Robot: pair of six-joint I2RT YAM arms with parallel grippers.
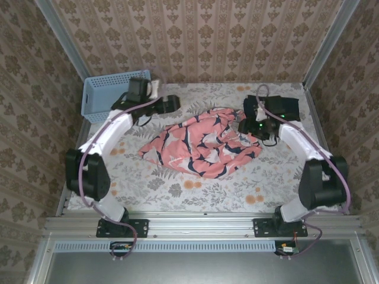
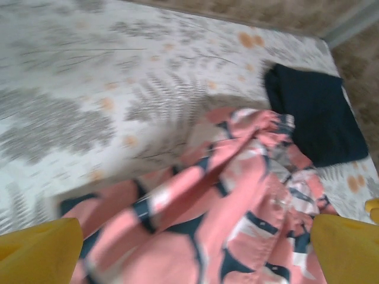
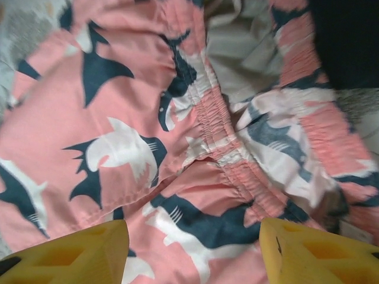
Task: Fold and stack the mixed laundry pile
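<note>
Floral-print tablecloth (image 1: 177, 183) lies bare along the near edge. At mid-table sits the coral-pink garment (image 1: 201, 145), crumpled and unfolded, with a navy and white print. From overhead the right gripper (image 1: 247, 125) sits at the garment's far right edge and the left gripper (image 1: 173, 105) behind it, over the bare cloth, but that view doesn't show how the fingers stand. The wrist views do: the right gripper (image 3: 192, 254) has its yellow fingers spread wide over the pink cloth (image 3: 148, 148), holding nothing, and the elastic waistband shows up close. The left gripper (image 2: 195, 254) is also spread, with the pink fabric (image 2: 237, 207) between the tips. That shot is blurry, so contact is unclear. Farther back on the right, the navy garment (image 2: 314, 118) lies flat and apparently folded, just beside the pink one; overhead (image 1: 287, 106) the right arm partly hides it. The light blue basket (image 1: 103, 97) stands at the far left corner.
</note>
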